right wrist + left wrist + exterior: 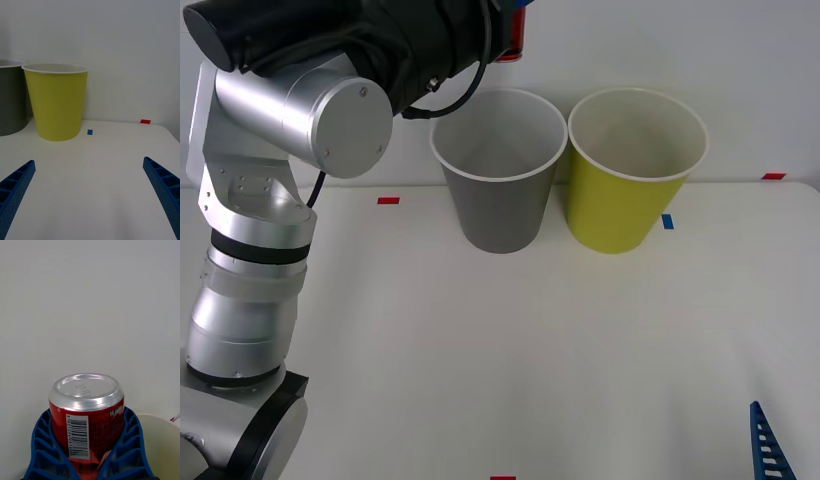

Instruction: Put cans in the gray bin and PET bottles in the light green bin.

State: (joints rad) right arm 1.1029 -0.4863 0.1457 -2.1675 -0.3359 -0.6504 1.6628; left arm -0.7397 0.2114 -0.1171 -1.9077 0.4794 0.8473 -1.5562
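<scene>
Holding the red can [86,412] high over the gray bin [498,170], your left gripper [88,450] pinches it; a barcode shows. The light green bin [635,170] stands right. Your right gripper [90,198] waits near, jaws spread.

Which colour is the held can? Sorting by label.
Red with silver ends, clearest in the left wrist view: the can sits between blue fingers.

White table [480,380] here. Gray bin [498,205] and light green bin [625,205] stand side by side near its back edge. Few red and blue tape marks [388,200] around them
</scene>
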